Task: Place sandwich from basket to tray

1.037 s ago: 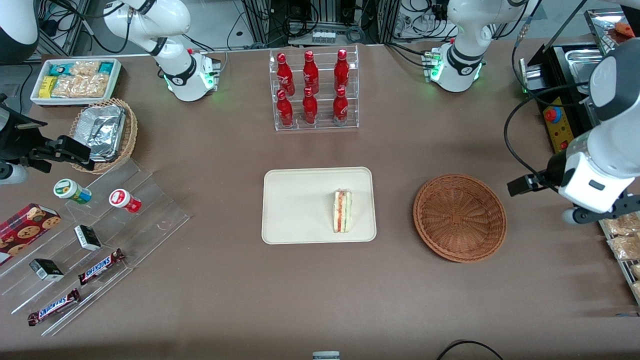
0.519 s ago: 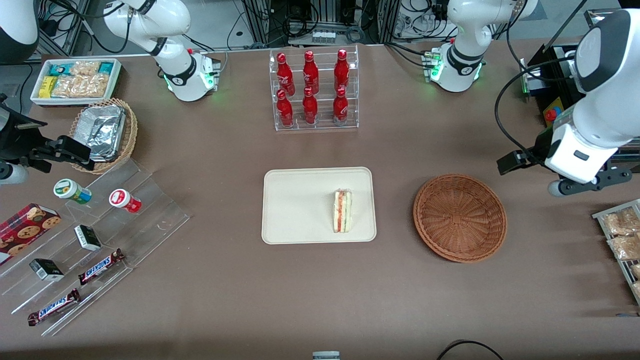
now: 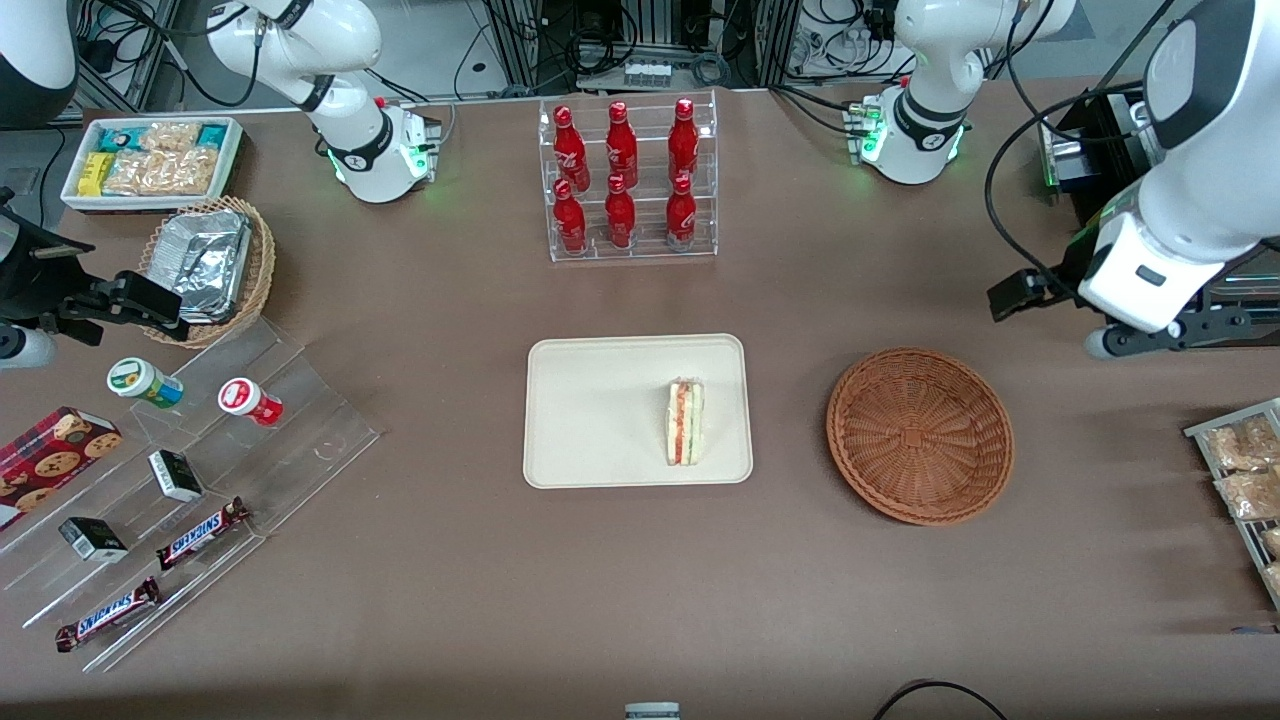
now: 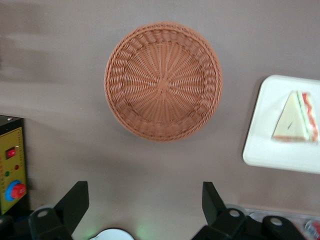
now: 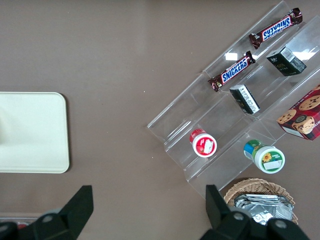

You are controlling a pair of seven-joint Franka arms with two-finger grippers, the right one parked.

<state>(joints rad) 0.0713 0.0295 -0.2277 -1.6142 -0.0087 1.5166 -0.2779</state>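
Observation:
The sandwich (image 3: 686, 421), a pale bread wedge with red and green filling, lies on the cream tray (image 3: 590, 420) near the tray's edge that faces the basket. The reddish-brown wicker basket (image 3: 920, 435) stands beside the tray and holds nothing. My left gripper (image 3: 1160, 335) hangs high over the table, toward the working arm's end and farther from the front camera than the basket. In the left wrist view the gripper (image 4: 145, 200) is open and empty, and the basket (image 4: 163, 80), the sandwich (image 4: 295, 117) and the tray (image 4: 270, 145) all show. The right wrist view shows the tray's corner (image 5: 30, 132).
A clear rack of red bottles (image 3: 628, 180) stands farther back than the tray. A tan basket of foil packs (image 3: 210, 265), a white snack bin (image 3: 150, 160) and a clear stepped shelf (image 3: 200, 480) lie toward the parked arm's end. A control box (image 4: 12, 175) and snack packs (image 3: 1240, 470) lie toward the working arm's end.
My left arm has drawn away from the front camera, with the gripper still open and empty. The sandwich, tray and basket have not moved.

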